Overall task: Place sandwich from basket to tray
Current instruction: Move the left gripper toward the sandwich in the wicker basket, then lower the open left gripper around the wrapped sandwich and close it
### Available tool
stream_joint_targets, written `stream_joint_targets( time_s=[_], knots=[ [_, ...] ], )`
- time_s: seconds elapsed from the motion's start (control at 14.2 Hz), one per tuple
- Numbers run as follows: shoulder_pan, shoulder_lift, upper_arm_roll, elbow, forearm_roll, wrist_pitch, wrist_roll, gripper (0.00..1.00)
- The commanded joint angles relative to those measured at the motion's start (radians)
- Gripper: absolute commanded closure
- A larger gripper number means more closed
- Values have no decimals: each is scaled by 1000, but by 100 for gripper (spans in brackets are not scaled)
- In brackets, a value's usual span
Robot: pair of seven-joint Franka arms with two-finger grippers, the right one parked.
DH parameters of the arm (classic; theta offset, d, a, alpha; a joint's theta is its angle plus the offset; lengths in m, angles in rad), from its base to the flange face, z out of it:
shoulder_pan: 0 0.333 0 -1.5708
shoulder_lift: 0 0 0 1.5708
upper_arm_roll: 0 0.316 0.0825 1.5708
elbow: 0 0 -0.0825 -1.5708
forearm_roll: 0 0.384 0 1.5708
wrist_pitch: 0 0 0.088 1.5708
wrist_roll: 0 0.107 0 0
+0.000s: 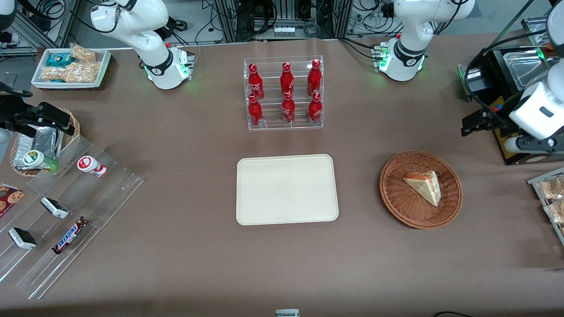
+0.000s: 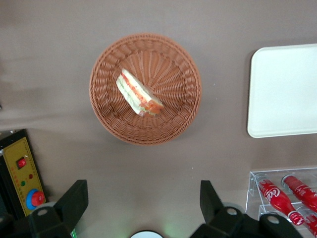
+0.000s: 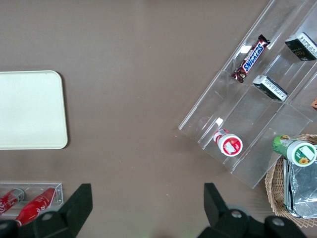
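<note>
Left wrist view: our gripper (image 2: 141,203) hangs wide open beside the round reddish-brown wicker basket (image 2: 104,106), so we aren't over the pale triangular sandwich (image 2: 137,93) yet.

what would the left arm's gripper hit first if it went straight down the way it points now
Probably bare brown tablecloth. The open left gripper points down beside the round reddish-brown wicker basket, not over it or its pale triangular sandwich; depth is unclear.

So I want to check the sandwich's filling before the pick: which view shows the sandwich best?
The left wrist view: the sandwich lies in the basket, filling stripe facing the camera, with the open end effector above the table beside the basket. The front view shows it smaller, mostly bread. The right wrist view misses it.
</note>
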Motion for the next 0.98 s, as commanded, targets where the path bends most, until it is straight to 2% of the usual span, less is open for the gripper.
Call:
stream_joint_targets(
  time_s=[0.0,0.35,0.63,0.91],
  knots=[
    [2,41,3,-64,2,63,-13,0],
    [2,53,4,-349,2,414,-15,0],
    [14,87,24,-503,2,659,-35,0],
    [14,103,24,-551,-1,752,-442,0]
  ],
)
